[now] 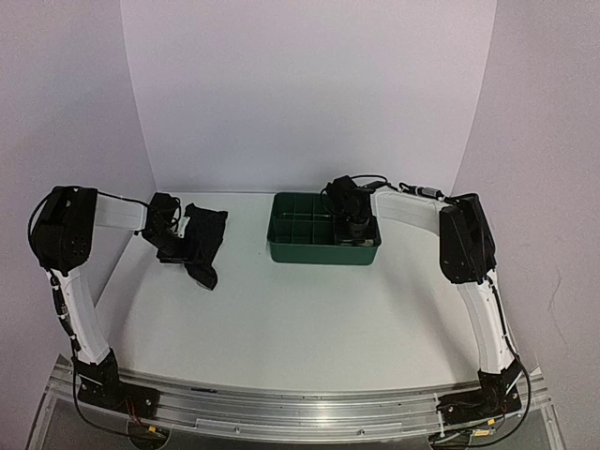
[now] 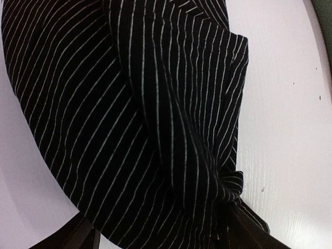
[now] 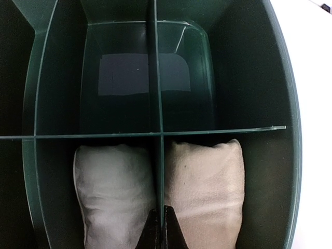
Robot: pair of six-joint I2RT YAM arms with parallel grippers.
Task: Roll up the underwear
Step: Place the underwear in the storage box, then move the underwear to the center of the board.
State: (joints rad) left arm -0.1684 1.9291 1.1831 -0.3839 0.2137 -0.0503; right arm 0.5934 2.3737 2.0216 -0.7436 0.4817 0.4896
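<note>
Pinstriped black underwear [image 2: 145, 119]; 2 pale rolls [image 3: 114, 192] in tray [image 3: 280, 104]

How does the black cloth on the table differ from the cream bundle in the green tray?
The black cloth is dark with thin white stripes; the cream bundle is plain and pale. The black cloth lies loose and creased on the table; the cream bundle is rolled tight inside a compartment of the green tray. Both are soft fabric.
</note>
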